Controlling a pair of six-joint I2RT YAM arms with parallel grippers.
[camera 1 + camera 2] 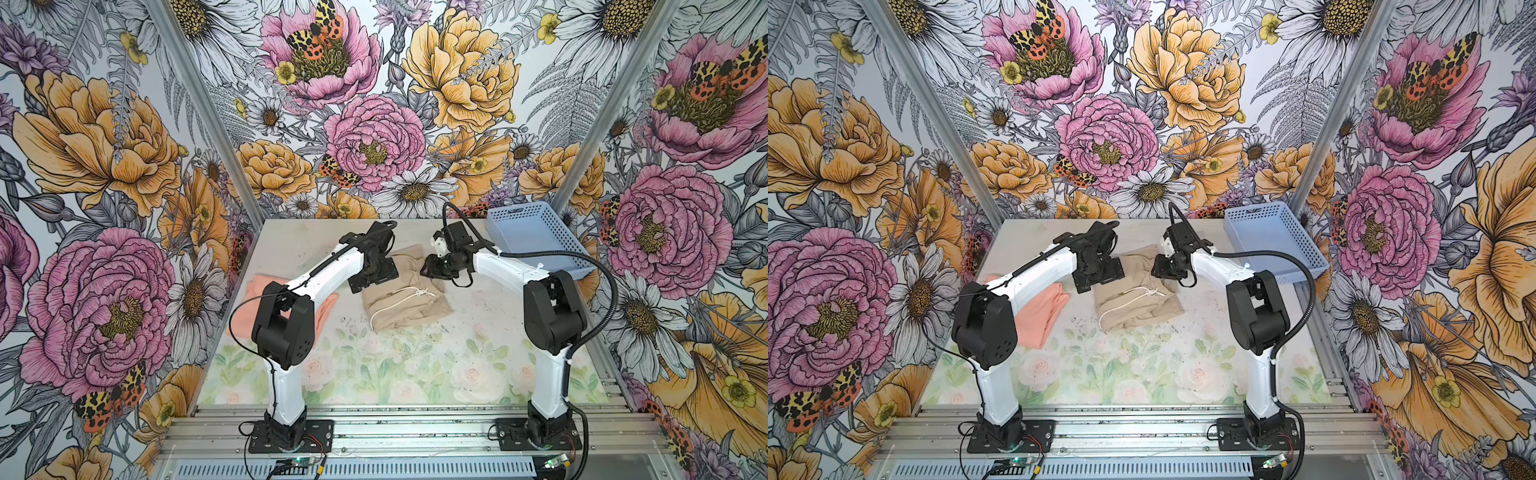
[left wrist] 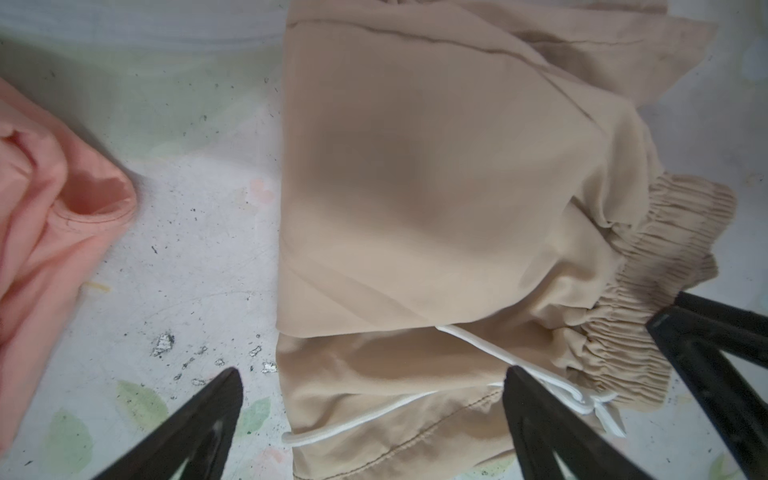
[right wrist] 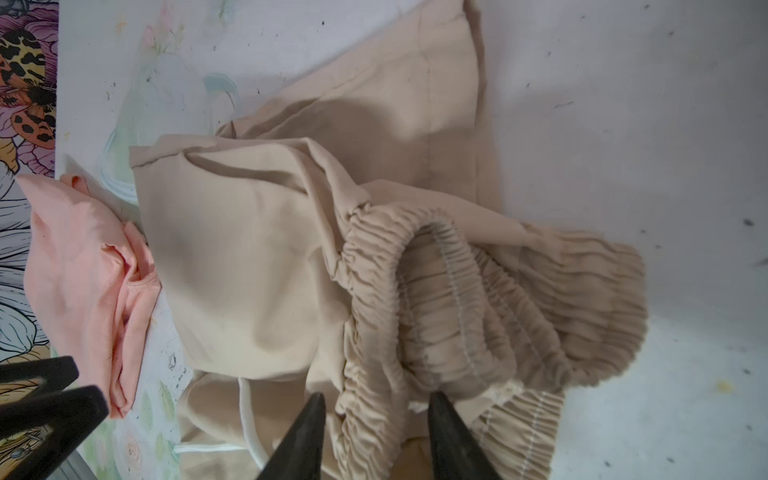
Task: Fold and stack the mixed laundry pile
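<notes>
Beige garment (image 1: 415,309), peach T-shirt (image 1: 1044,311): one each.

**Non-task items, placed off the table**

Table (image 1: 415,374): faded rose print, with scuffs and dark flecks on its far half. Light blue perforated basket (image 1: 536,237) at its far right corner. Floral wallpaper panels (image 1: 374,124) close off its left, far and right sides. Aluminium rails (image 1: 415,432) run along its near edge, with two small circuit boards (image 1: 297,460) just beyond them.

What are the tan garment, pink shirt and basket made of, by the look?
Tan garment: thin matte woven cloth, likely cotton or blend; crisp creases, stitched seams, gathered elastic waistband.
Pink shirt: soft matte knit, probably jersey; limp rolled folds.
Basket: rigid light-blue plastic, smooth; moulded perforated walls.
</notes>
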